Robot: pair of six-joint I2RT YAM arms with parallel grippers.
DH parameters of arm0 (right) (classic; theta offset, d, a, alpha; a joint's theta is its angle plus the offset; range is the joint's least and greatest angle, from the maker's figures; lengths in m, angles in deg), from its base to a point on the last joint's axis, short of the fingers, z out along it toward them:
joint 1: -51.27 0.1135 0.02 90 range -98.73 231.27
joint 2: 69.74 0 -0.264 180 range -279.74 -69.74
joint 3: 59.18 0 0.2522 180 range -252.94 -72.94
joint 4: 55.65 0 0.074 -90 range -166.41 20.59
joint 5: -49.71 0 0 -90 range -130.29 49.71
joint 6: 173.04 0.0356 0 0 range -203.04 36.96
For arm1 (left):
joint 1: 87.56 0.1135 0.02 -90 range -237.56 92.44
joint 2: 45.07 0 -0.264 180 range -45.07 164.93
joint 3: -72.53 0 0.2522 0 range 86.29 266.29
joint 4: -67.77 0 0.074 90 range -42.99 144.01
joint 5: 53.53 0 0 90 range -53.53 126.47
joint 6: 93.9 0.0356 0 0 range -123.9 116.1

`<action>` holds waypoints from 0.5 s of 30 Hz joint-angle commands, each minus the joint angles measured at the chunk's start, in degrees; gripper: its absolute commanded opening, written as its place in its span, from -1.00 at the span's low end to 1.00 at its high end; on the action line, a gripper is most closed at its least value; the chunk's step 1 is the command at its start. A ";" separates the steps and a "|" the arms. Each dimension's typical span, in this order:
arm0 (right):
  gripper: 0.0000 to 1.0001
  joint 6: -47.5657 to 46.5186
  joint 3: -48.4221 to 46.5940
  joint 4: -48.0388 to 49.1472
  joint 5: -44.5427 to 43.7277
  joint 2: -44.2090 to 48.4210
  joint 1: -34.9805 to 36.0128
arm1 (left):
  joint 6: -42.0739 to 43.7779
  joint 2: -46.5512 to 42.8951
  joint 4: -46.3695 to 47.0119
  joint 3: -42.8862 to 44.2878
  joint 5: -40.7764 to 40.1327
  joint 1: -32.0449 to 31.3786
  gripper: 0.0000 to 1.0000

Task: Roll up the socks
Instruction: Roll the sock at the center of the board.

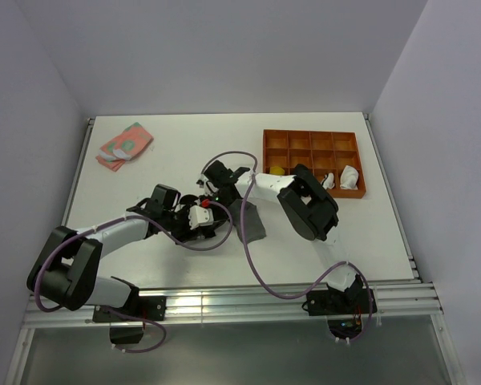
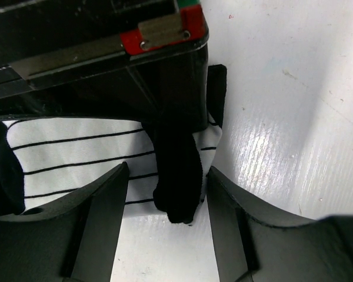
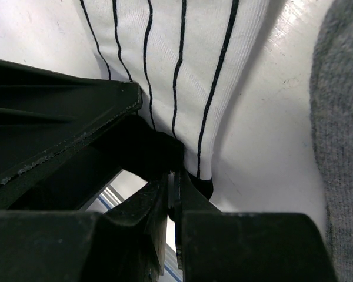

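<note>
While right claw (image 3: pixel 171 179) pinches striped sock (image 3: pixel 182 59) cuff | left claw (image 2: pixel 167 171) spread wide, straddling it

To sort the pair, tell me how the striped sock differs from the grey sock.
The striped sock is white with thin black lines; the grey sock is plain. The right jaws pinch the striped sock's black end; the grey sock lies untouched. Both rest on the white table.
</note>
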 commanded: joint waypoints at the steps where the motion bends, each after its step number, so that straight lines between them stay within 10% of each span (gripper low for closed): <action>1: -0.82 -1.81 0.84 -4.30 -2.18 0.77 0.05 | 1.67 0.72 -1.18 -0.14 0.07 -0.23 0.22; 15: -0.60 1.79 3.38 0.17 -5.16 3.67 0.23 | 4.30 2.12 -12.95 3.72 5.70 -0.32 -0.61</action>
